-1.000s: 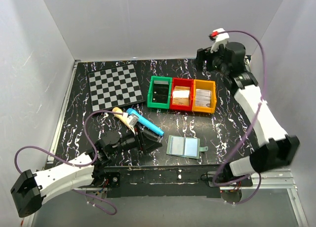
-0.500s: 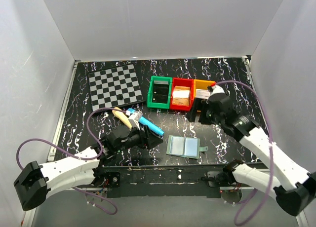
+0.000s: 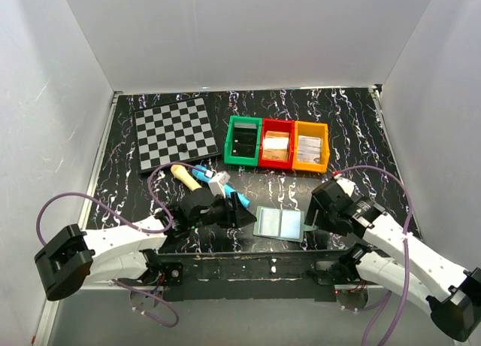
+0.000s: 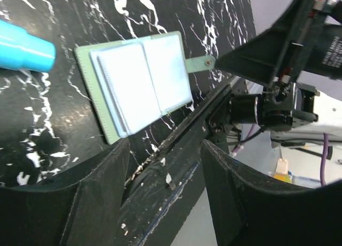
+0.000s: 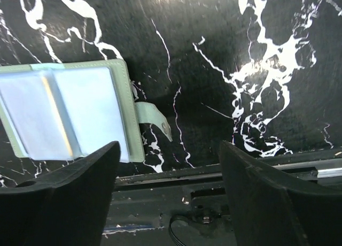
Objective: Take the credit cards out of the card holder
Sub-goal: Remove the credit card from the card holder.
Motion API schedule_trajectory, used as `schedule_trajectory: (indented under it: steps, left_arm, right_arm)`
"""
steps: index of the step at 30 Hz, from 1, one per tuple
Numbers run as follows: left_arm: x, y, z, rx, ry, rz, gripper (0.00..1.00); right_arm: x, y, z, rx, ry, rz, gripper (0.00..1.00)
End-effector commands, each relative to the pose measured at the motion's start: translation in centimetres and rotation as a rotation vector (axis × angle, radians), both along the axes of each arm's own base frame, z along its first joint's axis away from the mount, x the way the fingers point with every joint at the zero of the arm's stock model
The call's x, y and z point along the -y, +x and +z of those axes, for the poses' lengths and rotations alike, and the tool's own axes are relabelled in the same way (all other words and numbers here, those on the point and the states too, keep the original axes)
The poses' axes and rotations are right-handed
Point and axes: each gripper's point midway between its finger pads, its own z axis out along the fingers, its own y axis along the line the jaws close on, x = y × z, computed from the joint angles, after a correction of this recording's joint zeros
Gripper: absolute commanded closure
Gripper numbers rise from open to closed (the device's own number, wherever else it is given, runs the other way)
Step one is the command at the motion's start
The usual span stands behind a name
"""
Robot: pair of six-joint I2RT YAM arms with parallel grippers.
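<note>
Near the front edge of the black marbled table [image 3: 353,128], the card holder [image 3: 279,223] lies opened flat, its two pale blue-grey panels facing up inside a grey-green border. Its small tab [image 5: 155,120] sticks out from the right edge, curving up off the table. My left gripper [image 4: 165,155] hangs low just to the holder's left, fingers apart with nothing between them, not touching it. My right gripper [image 5: 170,155] hovers just to the right, by the tab, fingers spread wide and empty. Whether credit cards sit in the panels I cannot tell; my left wrist view shows only layered edges on one panel. A blue marker [image 3: 225,189] lies just beyond my left gripper.
</note>
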Motion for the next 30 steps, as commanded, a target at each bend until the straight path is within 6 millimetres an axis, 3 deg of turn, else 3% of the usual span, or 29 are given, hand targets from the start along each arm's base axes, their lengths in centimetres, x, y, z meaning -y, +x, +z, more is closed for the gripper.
schedule_trajectory:
  steps: [1, 9, 19, 23, 26, 30]
  left_arm:
    - [1.7, -0.4, 2.0, 0.021, -0.058, -0.035, 0.45]
    - [2.1, -0.7, 1.7, 0.006, -0.065, -0.055, 0.46]
    - [3.0, -0.7, 1.8, 0.011, -0.061, -0.091, 0.46]
    - [3.5, -0.8, 1.7, 0.009, -0.069, -0.112, 0.48]
    - [3.8, -0.7, 1.6, 0.002, -0.071, -0.117, 0.49]
    - [4.3, -0.4, 1.1, -0.015, -0.048, -0.117, 0.50]
  right_arm:
    - [-0.8, -0.3, -0.8, -0.016, 0.054, -0.033, 0.22]
    - [-2.0, -0.1, -2.1, -0.042, 0.072, 0.003, 0.54]
    - [-2.4, -0.4, -3.5, -0.104, 0.050, 0.036, 0.60]
    - [-2.6, -0.4, -3.5, -0.104, 0.060, 0.045, 0.70]
    - [-2.5, -0.5, -3.6, -0.106, 0.056, 0.052, 0.99]
    - [-2.1, -1.0, -3.7, -0.112, 0.048, 0.057, 0.99]
